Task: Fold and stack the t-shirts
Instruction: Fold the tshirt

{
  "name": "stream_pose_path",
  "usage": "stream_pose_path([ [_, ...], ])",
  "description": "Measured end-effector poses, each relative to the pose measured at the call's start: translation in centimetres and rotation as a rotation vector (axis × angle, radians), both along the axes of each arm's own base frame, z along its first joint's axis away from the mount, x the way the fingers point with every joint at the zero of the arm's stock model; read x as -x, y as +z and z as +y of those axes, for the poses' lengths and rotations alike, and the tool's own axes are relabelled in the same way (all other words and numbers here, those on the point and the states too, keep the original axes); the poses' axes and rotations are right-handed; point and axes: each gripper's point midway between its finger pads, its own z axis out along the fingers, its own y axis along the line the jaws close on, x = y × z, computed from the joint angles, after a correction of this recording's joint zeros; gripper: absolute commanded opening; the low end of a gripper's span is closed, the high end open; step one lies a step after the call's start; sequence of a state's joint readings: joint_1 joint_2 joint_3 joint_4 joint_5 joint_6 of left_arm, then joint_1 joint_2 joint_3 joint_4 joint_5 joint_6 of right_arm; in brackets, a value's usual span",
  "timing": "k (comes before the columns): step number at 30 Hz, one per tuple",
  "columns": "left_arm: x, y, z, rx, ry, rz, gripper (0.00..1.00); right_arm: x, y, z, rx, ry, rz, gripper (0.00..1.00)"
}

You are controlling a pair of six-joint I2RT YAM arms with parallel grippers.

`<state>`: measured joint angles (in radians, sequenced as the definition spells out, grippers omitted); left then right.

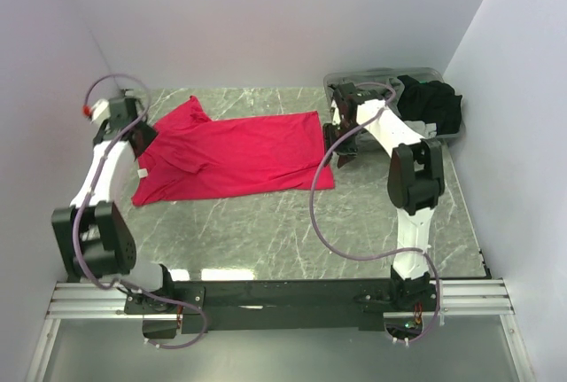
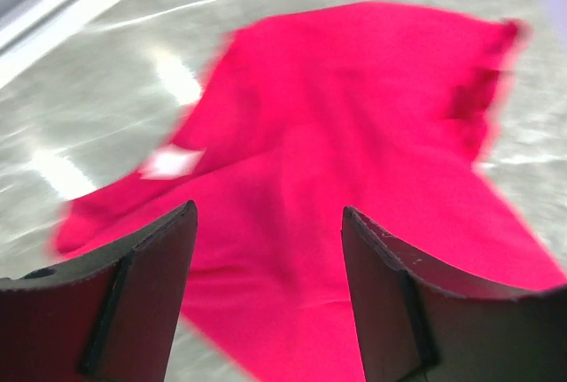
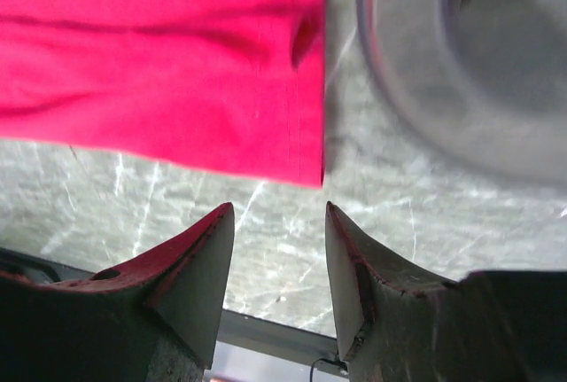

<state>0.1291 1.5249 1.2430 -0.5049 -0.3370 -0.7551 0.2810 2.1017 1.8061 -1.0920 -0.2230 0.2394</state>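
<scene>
A pinkish-red t-shirt lies spread on the table, partly folded at its left end with a white tag showing. My left gripper is open and empty above the shirt's left end. My right gripper is open and empty just off the shirt's right hem corner. A black t-shirt lies bunched in the grey tub at the back right. A grey shirt shows beside it, partly hidden by my right arm.
The grey tub's rim is close beside the right gripper. White walls close in on the left, back and right. The table's near edge has a metal rail.
</scene>
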Motion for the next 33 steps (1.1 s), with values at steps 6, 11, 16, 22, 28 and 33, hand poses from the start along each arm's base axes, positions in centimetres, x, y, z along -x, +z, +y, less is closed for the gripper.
stream_pose_path([
  [6, 6.9, -2.5, 2.8, 0.043, 0.104, 0.051, 0.71, 2.0, 0.2, -0.4, -0.014, 0.003, -0.014, 0.52],
  [11, 10.6, -4.9, 3.2, 0.101, 0.150, 0.094, 0.71, 3.6, -2.1, -0.8, -0.007, 0.003, 0.028, 0.49],
  [16, 13.1, -6.9, 3.6, 0.152, 0.193, 0.131, 0.70, 3.8, -3.0, -0.9, -0.003, 0.003, 0.036, 0.47],
  [22, 14.8, -8.3, 3.7, 0.195, 0.228, 0.147, 0.69, 2.9, -3.3, -0.6, -0.011, 0.003, 0.006, 0.42],
  [28, 15.9, -9.7, 3.5, 0.242, 0.256, 0.167, 0.69, 2.7, -3.9, -0.8, 0.002, 0.001, 0.005, 0.39],
  [33, 16.5, -10.5, 3.3, 0.267, 0.267, 0.176, 0.68, 2.7, -4.2, -0.9, 0.007, 0.000, 0.003, 0.38],
])
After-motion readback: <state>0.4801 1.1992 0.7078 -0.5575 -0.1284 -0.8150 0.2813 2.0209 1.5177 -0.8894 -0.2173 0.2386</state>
